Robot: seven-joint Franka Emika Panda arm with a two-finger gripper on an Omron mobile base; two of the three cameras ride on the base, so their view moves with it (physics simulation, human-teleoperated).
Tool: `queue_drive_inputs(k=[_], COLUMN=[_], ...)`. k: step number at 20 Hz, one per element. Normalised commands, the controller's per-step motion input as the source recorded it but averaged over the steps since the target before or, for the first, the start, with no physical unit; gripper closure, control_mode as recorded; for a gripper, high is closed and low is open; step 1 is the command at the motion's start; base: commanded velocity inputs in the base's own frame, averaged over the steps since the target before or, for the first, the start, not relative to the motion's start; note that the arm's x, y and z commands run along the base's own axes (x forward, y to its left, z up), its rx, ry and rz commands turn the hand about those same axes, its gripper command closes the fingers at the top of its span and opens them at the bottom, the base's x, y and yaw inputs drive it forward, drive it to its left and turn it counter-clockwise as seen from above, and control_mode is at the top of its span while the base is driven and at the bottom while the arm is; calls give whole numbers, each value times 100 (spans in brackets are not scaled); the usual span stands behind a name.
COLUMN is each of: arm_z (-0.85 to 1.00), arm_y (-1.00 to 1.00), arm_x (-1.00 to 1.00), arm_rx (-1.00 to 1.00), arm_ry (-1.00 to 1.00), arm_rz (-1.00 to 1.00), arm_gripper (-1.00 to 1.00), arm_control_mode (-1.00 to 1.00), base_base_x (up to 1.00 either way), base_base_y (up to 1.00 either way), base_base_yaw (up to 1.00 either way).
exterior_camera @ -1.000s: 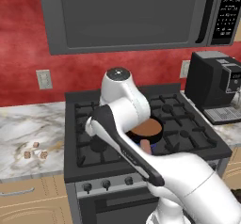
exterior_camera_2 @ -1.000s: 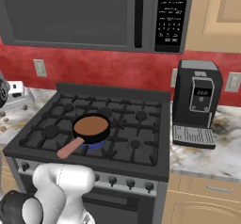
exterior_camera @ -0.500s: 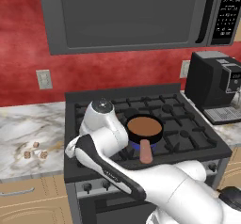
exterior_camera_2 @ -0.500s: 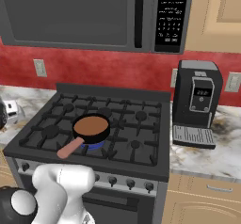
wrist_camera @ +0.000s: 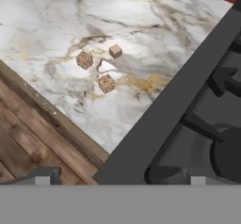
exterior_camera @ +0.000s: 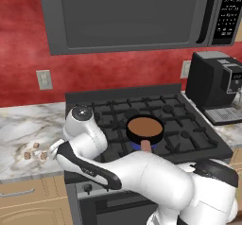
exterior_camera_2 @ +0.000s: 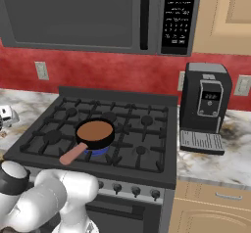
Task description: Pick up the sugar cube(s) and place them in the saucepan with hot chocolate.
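Tool (wrist_camera: 117, 180) jaws spread wide, gripping and touching nothing, poised over the stove's dark edge; three tiny speckled tan sugar cubes (wrist_camera: 106, 83) lie close together on the marbled white table (wrist_camera: 42, 25); small round black saucepan of brown hot chocolate (exterior_camera: 145, 128) sits on the stove grate, well apart.

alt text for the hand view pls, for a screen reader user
Three sugar cubes lie close together on a marble counter, seen from above with nothing touching them. A dark stove with black grates takes up the right side, and wood flooring shows past the counter's edge at lower left.
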Motion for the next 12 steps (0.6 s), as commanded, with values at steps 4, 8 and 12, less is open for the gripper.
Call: queue_drive_inputs(k=[4,8,12], arm_z=[0,-5,-34], arm_y=[26,7,7], arm_x=[17,5,14], arm_rx=[0,0,0], arm_ry=[2,6,2], arm_rz=[0,0,0], arm_gripper=[-100,-100,-100], arm_control_mode=[-100,-100,-100], base_base_x=[0,0,0], base_base_y=[0,0,0], base_base_yaw=[0,0,0])
